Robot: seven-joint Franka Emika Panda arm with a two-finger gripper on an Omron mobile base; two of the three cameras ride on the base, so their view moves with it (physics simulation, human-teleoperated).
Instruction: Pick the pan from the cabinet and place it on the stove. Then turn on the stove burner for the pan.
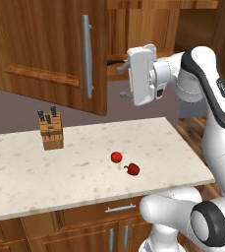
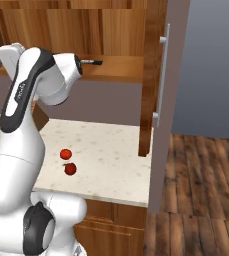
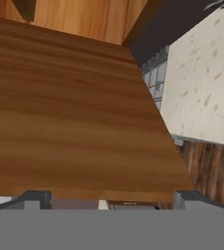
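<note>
Inside the cabinet point(image 2: 121, 70), the pan's handle point(image 2: 92, 62) lies level (pointing doorward); pincer point(image 3: 111, 197) spread apart.

pan point(image 2: 93, 62) mostly hidden behind arm (handle alone shows), cabinet point(image 1: 45, 49) cut off at top

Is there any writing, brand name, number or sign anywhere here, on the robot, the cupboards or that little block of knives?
Only on the arm: small lettering stands on its dark band.
The cabinet doors are plain wood.
The knife block carries no label.
The gripper shows no brand or number.
</note>
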